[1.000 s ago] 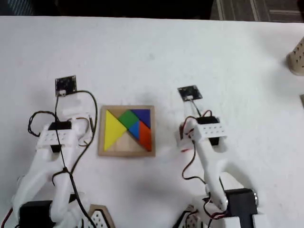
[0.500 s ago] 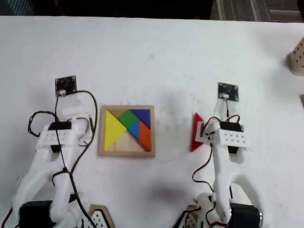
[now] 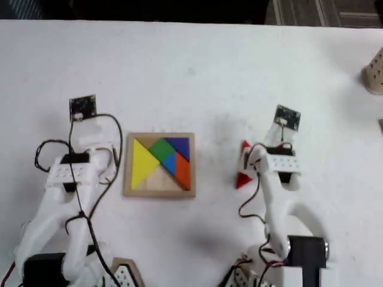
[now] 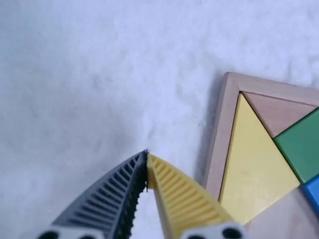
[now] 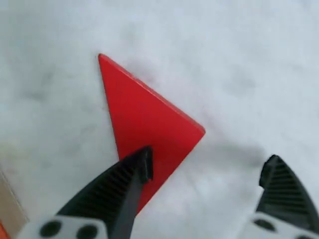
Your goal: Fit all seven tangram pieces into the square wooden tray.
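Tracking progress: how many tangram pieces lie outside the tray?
1: the red triangle, on the table right of the wooden tray, beneath the right gripper; others may be hidden.

2 white arms [image 3: 54,206] — black, red cables [image 3: 118,143]; left end effector [image 4: 147,158] ribbed grey and yellow, right end effector [image 5: 208,160] black.

- A white table [image 3: 239,66] with a faintly mottled surface takes up nearly the whole high view, evenly lit.
- A dark band [image 3: 149,9] runs along the top edge of the frame, beyond the table's far side.
- Grey striped floor [image 3: 323,12] shows at the upper right.
- A blue-grey striped patch [image 3: 18,9] sits in the upper left corner.
- A pale wooden block [image 3: 374,75] dotted with holes stands at the right edge.
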Controlling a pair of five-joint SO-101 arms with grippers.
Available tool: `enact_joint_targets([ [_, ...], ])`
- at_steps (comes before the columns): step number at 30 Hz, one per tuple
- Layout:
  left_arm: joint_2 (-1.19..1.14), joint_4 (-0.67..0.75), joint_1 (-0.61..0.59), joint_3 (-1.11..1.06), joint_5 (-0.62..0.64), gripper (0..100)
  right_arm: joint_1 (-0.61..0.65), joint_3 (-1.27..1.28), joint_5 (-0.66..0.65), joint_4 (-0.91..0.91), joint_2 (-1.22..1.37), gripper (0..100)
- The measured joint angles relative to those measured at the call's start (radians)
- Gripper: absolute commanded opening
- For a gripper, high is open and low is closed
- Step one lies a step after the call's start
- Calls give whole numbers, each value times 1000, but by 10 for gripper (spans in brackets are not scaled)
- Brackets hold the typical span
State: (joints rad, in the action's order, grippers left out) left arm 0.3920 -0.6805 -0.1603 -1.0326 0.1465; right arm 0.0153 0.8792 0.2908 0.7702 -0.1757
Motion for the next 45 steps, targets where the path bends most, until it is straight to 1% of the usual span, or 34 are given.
enact_joint_targets([
  [5, 0, 0, 0, 0, 0, 24, 18, -86, 3, 20, 109, 351],
  [11, 0, 0, 0, 0, 0, 24, 72, -209, 3, 138, 198, 353],
  [15, 0, 0, 0, 0, 0, 24, 92, -227, -14, 170, 196, 353],
  [20, 0, 0, 0, 0, 0, 24, 107, -190, -17, 184, 109, 353],
  [25, 0, 0, 0, 0, 0, 24, 120, -164, -17, 184, 28, 353],
  [30, 0, 0, 0, 0, 0, 24, 150, -164, -17, 184, 15, 352],
  [34, 0, 0, 0, 0, 0, 24, 149, -164, -14, 140, 89, 352],
  [38, 0, 0, 0, 0, 0, 24, 124, -167, 20, 78, 138, 351],
  [43, 0, 0, 0, 0, 0, 24, 129, -178, 23, 71, 184, 351],
  [45, 0, 0, 0, 0, 0, 24, 150, -180, 23, 71, 184, 351],
])
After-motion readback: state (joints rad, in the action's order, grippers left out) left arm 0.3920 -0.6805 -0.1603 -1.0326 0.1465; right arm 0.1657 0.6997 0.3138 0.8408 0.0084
